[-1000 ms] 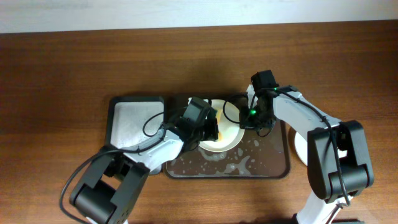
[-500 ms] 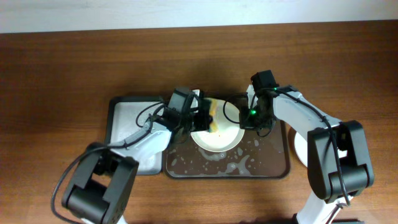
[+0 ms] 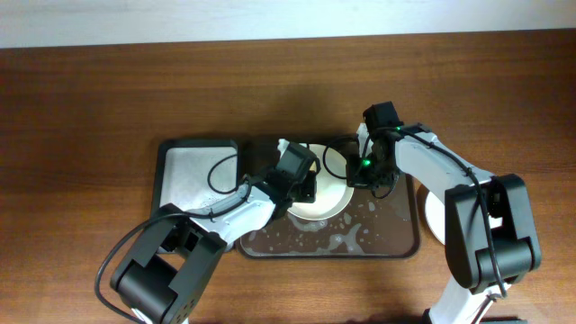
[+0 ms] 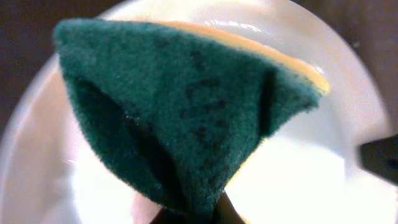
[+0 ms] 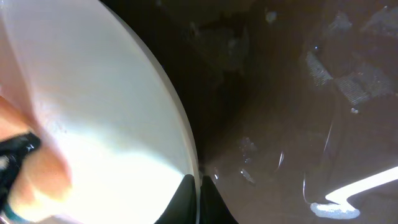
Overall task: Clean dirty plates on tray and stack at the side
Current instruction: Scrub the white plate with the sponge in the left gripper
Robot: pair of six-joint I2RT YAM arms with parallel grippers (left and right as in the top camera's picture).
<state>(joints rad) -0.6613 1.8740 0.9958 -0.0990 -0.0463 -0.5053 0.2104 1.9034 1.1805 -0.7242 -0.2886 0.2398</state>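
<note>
mid-worktop, my right gripper (image 5: pixel 198 198) pinches the white plate (image 3: pixel 329 202) steady on the tray (image 3: pixel 382 241) so my left gripper (image 3: pixel 303 183), clamping a scouring sponge (image 4: pixel 186 118), can scrub.

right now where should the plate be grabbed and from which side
Its thin right rim, coming from the right. The plate is shallow and lies in the tray, so only the raised edge offers a pinch; the left gripper holds a sponge over its middle. The right gripper is pinching that rim there.
</note>
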